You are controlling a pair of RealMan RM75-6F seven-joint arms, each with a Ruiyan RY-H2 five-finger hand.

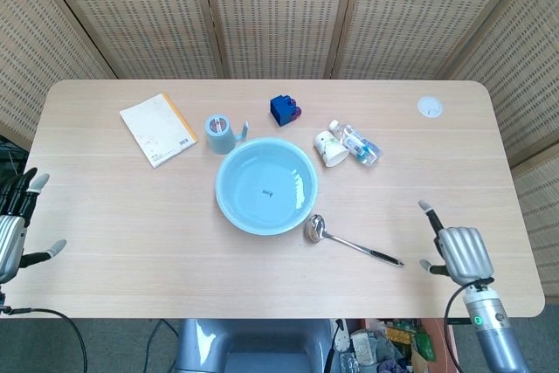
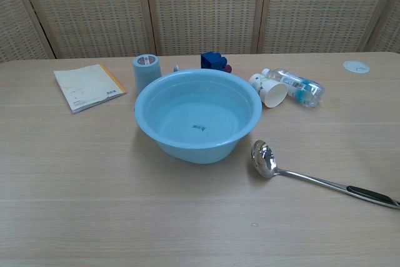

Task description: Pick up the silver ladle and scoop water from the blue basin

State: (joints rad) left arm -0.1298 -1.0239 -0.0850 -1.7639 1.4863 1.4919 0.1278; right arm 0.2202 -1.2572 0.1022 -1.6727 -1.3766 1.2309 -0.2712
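While the worktop (image 1: pixel 122 233) carries everything, the blue basin (image 1: pixel 266 186) sits near its middle with water in it. The silver ladle (image 1: pixel 351 241) lies flat just beside the basin, bowl toward it, black-tipped handle pointing toward my right hand (image 1: pixel 459 253). That hand hovers over the worktop's edge near the handle, fingers apart, holding nothing. My left hand (image 1: pixel 12 224) is at the left edge, spread and empty.

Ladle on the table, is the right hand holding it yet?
No, the ladle lies on the table beside the basin, and the right hand is off its handle end, apart from it.
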